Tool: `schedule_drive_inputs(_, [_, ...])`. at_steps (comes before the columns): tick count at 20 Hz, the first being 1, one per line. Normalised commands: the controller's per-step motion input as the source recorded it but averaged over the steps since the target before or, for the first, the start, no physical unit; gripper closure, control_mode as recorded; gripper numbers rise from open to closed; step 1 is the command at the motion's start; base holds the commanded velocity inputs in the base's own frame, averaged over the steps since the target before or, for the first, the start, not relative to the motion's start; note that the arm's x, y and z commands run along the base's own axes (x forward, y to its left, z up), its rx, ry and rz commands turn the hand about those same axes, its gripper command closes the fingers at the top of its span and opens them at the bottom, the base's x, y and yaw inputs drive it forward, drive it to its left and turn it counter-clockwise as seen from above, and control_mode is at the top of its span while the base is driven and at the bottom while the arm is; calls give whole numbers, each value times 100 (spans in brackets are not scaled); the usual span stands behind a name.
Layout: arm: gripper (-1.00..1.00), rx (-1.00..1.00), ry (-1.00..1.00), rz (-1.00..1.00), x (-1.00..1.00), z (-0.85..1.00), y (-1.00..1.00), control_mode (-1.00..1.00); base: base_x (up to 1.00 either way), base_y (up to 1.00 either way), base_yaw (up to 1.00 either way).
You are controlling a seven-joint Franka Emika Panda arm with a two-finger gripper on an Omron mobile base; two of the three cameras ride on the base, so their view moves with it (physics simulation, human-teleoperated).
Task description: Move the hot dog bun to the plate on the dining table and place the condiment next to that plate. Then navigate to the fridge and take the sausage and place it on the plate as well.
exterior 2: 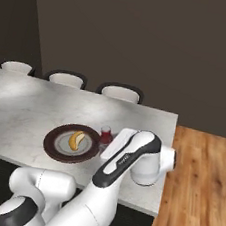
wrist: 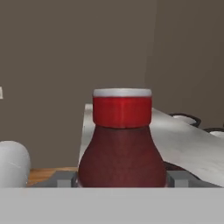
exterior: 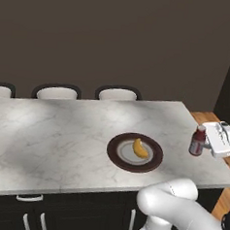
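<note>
The hot dog bun lies in the pale centre of the brown-rimmed plate on the marble dining table. The red condiment is held upright in the air just right of the plate, near the table's right end. My gripper reaches in from the right, level with the tabletop, and is shut on the bottle. In the hand view the condiment sits between my gripper's two fingers, which touch its sides. Its base does not rest on the table.
Three chairs stand along the table's far side. The table's right edge lies just beyond the bottle, with wooden floor past it. Dark cabinet fronts run under the near edge. My arm arches over the near right corner.
</note>
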Motion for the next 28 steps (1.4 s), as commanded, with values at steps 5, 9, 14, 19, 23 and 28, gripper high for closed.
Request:
schedule_drive_inputs(5, [100, 0, 0, 0, 53, -49, 0, -100, 0, 0, 0])
schedule_drive_inputs(9, [100, 0, 0, 0, 49, -48, 0, -100, 0, 0, 0])
schedule_drive_inputs(14, [100, 0, 0, 0, 47, -44, 0, -100, 0, 0, 0])
schedule_drive_inputs(19, [100, 0, 0, 1, 45, -42, 0, -100, 0, 0, 0])
schedule_drive_inputs(23, [100, 0, 0, 2, 40, -38, 0, -100, 0, 0, 0])
schedule_drive_inputs(28, [100, 0, 0, 3, 34, -34, 0, -100, 0, 0, 0])
